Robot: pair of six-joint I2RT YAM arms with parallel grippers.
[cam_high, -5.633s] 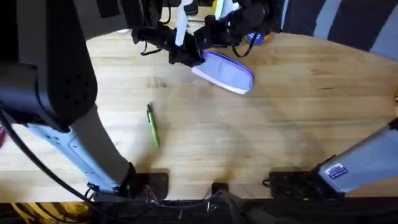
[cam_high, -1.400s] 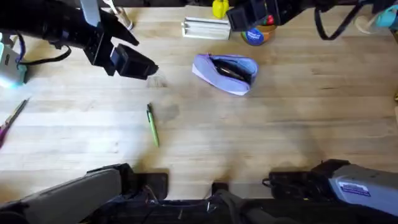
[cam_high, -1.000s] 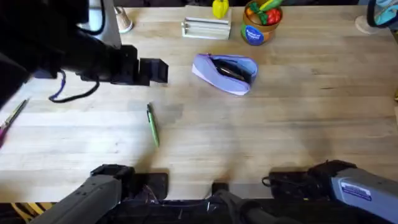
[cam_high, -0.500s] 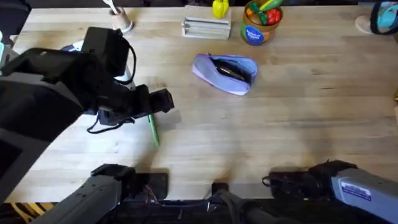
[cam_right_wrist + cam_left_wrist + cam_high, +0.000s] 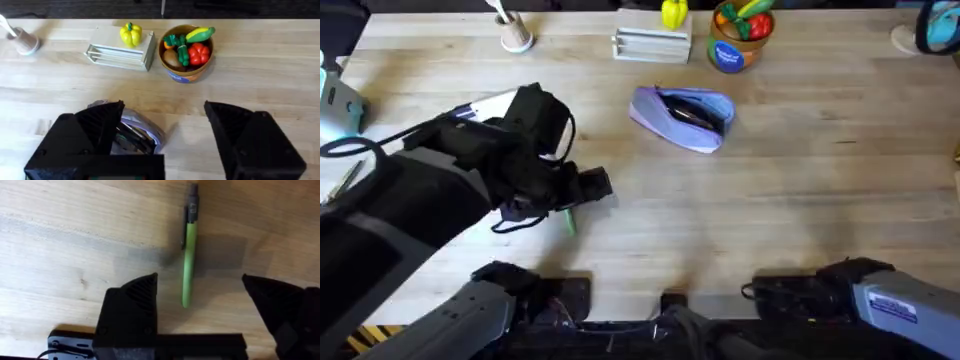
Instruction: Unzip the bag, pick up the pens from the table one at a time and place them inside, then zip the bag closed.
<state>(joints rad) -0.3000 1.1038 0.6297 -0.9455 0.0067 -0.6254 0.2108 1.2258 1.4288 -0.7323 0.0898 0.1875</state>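
Observation:
The lavender bag (image 5: 682, 117) lies at the table's back centre, its zip open and dark pens showing inside. In the right wrist view the bag (image 5: 137, 131) is partly hidden behind one finger. A light green pen (image 5: 569, 222) lies on the table (image 5: 800, 190) at the front left. My left gripper (image 5: 590, 188) hangs open just over it. In the left wrist view the green pen (image 5: 189, 255) has one end between the spread fingers of the left gripper (image 5: 200, 302). My right gripper (image 5: 170, 145) is open and holds nothing, well back from the bag.
A bowl of toy vegetables (image 5: 735, 35) and a metal rack (image 5: 650, 45) with a yellow toy pepper stand at the back, behind the bag. A small cup (image 5: 515, 38) sits at the back left. The right arm's base (image 5: 880, 290) is at the front right.
My left arm has swung from the back centre forward and down over the green pen. The right arm has pulled away from behind the bag. The bag and green pen have not moved.

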